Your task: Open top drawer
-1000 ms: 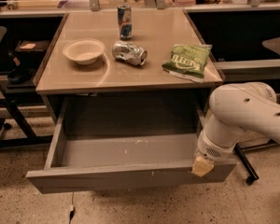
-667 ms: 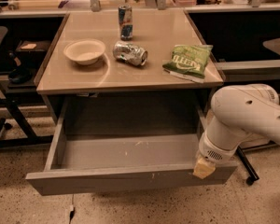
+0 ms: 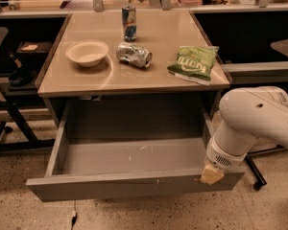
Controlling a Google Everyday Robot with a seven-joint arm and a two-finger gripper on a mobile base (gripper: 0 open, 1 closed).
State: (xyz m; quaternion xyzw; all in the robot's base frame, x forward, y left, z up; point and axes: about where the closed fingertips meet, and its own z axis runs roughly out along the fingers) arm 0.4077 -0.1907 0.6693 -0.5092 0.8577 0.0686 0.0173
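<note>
Top drawer [image 3: 129, 158] open; gripper [image 3: 211, 174] at right front corner, seemingly touching; grip unreadable.

The arm [image 3: 252, 116] hides most of the gripper [image 3: 211, 174] at the front of the top drawer [image 3: 129, 187].

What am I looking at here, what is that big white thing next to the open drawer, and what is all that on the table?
The white thing is a robot's arm. Its gripper, the pale tip, is at the right front corner of the top drawer, which stands pulled out. There is one picture, from a camera looking down at the table's front; where it is mounted is not known. On the table are a white bowl, an upright can, a crushed can on its side and a green snack bag. The gripper carries none of them.
</note>
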